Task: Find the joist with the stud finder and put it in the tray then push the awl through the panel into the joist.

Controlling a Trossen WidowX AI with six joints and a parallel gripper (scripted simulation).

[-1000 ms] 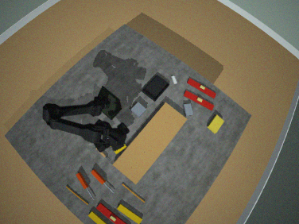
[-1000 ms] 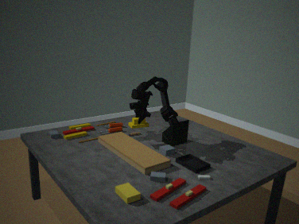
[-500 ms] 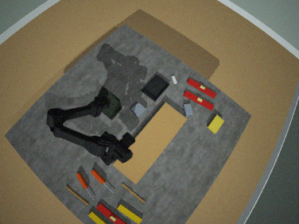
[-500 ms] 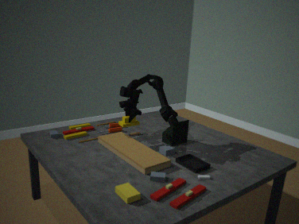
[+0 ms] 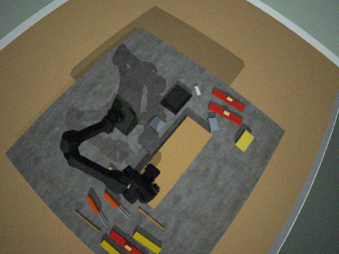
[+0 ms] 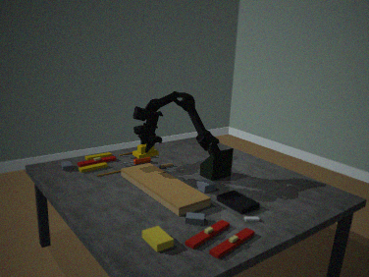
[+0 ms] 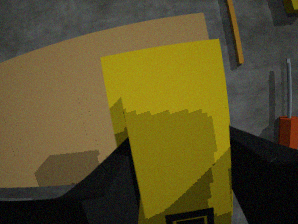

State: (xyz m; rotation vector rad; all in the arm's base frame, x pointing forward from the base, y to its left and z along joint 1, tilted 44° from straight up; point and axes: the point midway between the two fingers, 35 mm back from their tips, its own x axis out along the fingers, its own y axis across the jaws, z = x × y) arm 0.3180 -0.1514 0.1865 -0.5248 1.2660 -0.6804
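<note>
- The end effector point(image 5: 143, 184) point(image 6: 148, 145) point(image 7: 173, 133) stood part-way open, its fingers closed against the two sides of the stud finder point(image 6: 143, 151) point(image 7: 167, 85).
- The stud finder was held near one end of the floor panel point(image 5: 182, 156) point(image 6: 164, 189) point(image 7: 60, 100); in the wrist view its body overlapped the panel's edge.
- Handling: the body looked rigid, boxy and probably light. Its flat, smooth sides suited a parallel grip but could have allowed it to pivot if pushed hard against the panel.
- Grip point: the narrower part between the fingers appeared the correct hold, leaving the broad base free to be laid level. A light, sliding contact was advisable; pressing was not.
- The tray point(image 5: 177, 97) point(image 6: 237, 201) lay on the tabletop point(image 5: 234, 180) point(image 6: 83, 196) point(image 7: 260, 40), beyond the panel's opposite end.
- Hidden: the joist lay out of sight, and the arm masked the stud finder in the top view.
- Hard to make out: any gap beneath the stud finder, and any reading on the dark-framed window point(image 7: 190, 218), which the lower border of the wrist view cut off.
- Two orange-handled tools point(image 5: 93, 204) point(image 6: 142, 160) point(image 7: 288, 132) lay near the panel; whether either was the awl could not be determined.
</note>
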